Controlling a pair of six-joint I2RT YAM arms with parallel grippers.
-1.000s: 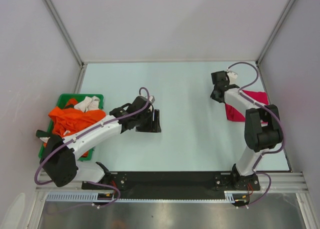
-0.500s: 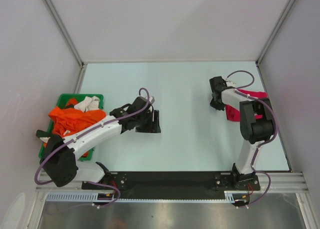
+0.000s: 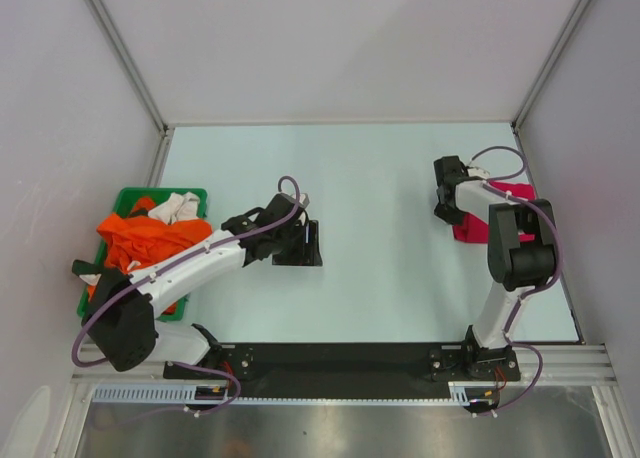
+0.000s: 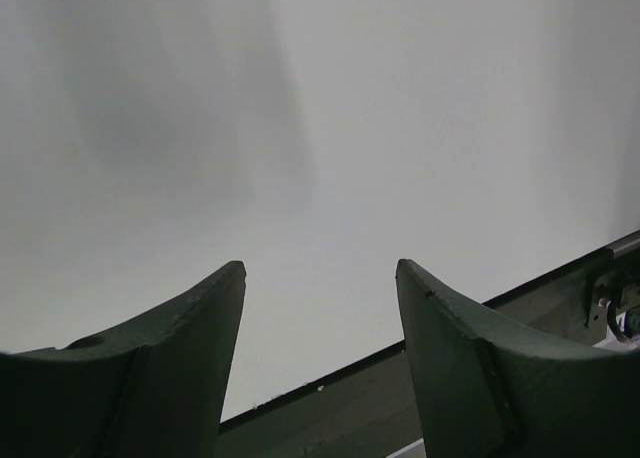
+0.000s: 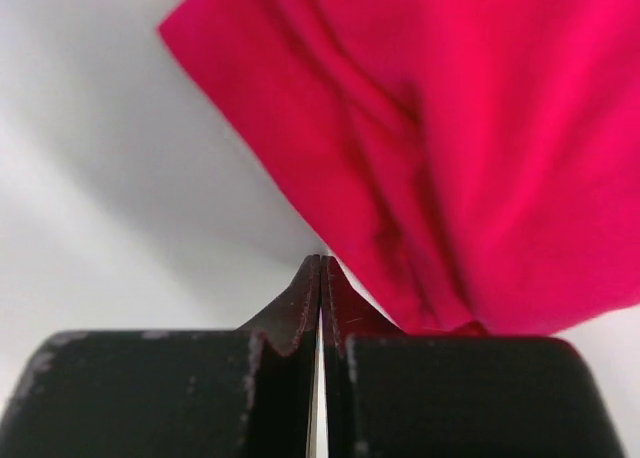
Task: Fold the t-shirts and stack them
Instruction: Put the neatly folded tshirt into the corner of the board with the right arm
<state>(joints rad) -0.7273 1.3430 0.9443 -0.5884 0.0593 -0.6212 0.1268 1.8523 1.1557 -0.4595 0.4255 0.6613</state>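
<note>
- I am holding my right end effector (image 3: 452, 214) low at the right side of the surface (image 3: 380, 178). Its fingers are pressing flat together, with nothing showing between them in the right wrist view (image 5: 322, 265).
- The crimson-pink t-shirt (image 3: 512, 192) is lying on the surface at the far right, just right of that end effector. In the wrist view the cloth (image 5: 450, 148) is filling the upper right, creased, with one corner pointing left and its near edge running right up to the fingertips.
- My own arm is covering most of this shirt from above, so I cannot tell whether it is sitting as a finished fold or only as a gathered bundle.
- I am keeping my left end effector (image 3: 305, 244) near the middle-left of the surface, with the fingers standing apart and gripping nothing. The left wrist view (image 4: 320, 278) is showing only bare surface between them.
- Container: the green tray (image 3: 195, 194) is sitting at the left edge. It is holding the orange t-shirts (image 3: 145, 240) in a loose heap spilling over the rim, with a white cloth item (image 3: 180, 206) at the far end.
- Progress, as I am judging it: early. One shirt is out on the surface and no stack is showing anywhere.
- Remaining: I am reckoning on finishing the crimson-pink piece, then lifting each orange shirt out of the tray, spreading it, folding it and stacking it.
</note>
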